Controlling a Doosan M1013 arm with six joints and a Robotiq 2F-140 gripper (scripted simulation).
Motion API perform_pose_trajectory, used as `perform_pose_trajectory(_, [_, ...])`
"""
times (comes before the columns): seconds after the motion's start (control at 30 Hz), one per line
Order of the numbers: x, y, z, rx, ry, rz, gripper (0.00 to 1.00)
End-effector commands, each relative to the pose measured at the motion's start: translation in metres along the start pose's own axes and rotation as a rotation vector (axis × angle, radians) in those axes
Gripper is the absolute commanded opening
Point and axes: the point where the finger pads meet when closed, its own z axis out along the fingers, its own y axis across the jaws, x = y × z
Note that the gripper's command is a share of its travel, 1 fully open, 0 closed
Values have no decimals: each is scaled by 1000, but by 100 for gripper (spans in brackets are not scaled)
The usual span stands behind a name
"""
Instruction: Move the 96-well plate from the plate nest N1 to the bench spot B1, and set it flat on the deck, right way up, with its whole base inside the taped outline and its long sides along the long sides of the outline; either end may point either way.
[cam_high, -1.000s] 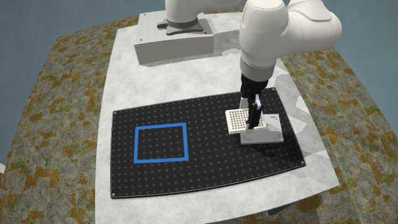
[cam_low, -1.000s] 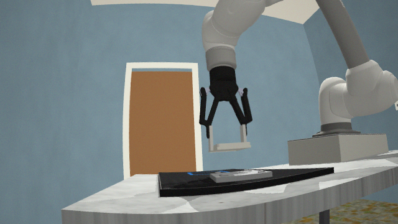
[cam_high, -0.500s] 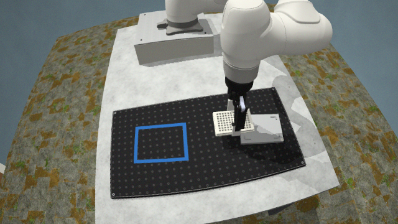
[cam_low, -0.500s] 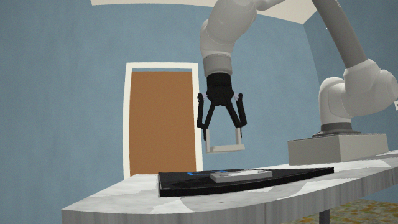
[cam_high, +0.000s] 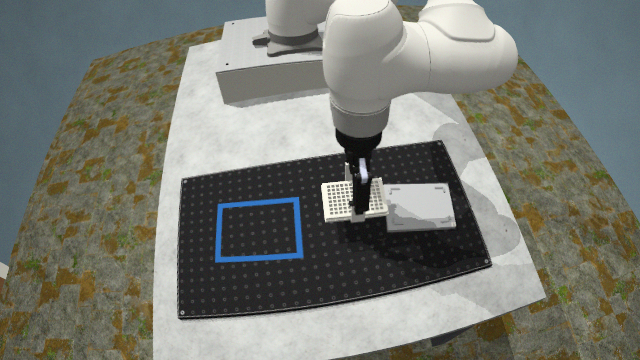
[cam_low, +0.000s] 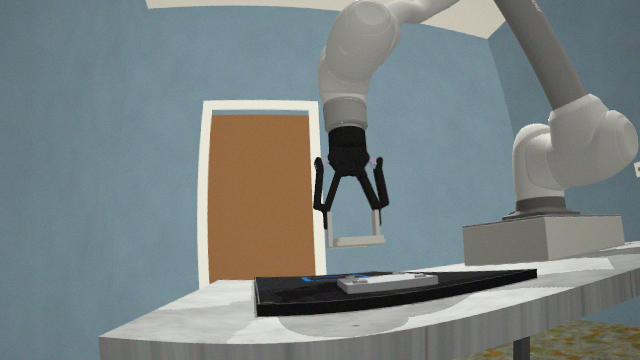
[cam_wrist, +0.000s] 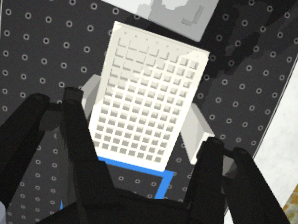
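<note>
A white marbled bench (cam_high: 200, 130) is filling the frame's centre, carrying a black perforated deck (cam_high: 310, 280) toward the bottom and the arm's grey pedestal (cam_high: 240, 85) at upper centre.
</note>
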Motion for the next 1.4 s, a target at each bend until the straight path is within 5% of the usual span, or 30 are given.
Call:
perform_pose_trajectory(0.0, [-8,0,0,0,0,0,0])
perform_pose_trajectory(1.37, [-131,5,4,0,0,0,0])
